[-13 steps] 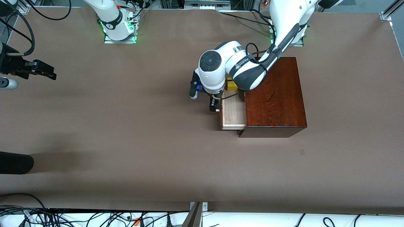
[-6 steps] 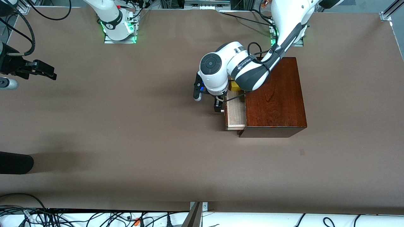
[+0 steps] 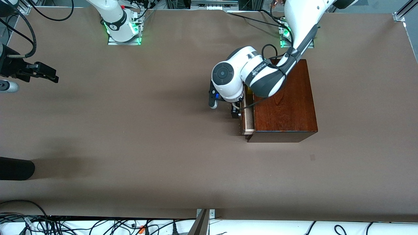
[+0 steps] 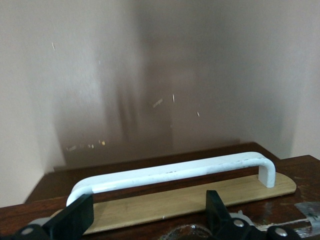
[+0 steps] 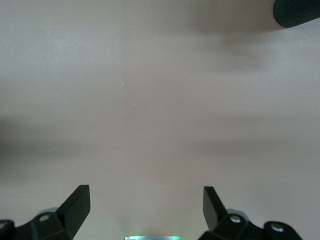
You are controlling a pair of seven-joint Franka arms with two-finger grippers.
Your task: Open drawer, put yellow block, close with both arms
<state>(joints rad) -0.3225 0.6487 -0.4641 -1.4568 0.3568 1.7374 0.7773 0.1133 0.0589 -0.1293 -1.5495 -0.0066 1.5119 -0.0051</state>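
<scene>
Pushed further shut, the drawer (image 3: pixel 248 116) shows only a sliver. Only the left wrist view shows its handle (image 4: pixel 170 172) between the open left tool (image 4: pixel 145 212) fingers, touching unclear; the right tool (image 5: pixel 145 207) waits open, empty.

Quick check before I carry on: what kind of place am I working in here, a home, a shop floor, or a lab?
Most likely a robotics lab. Two arms are bolted to base plates on a table covered in plain brown sheet, loose cables run along its edge, and aluminium framing shows at a corner.
</scene>
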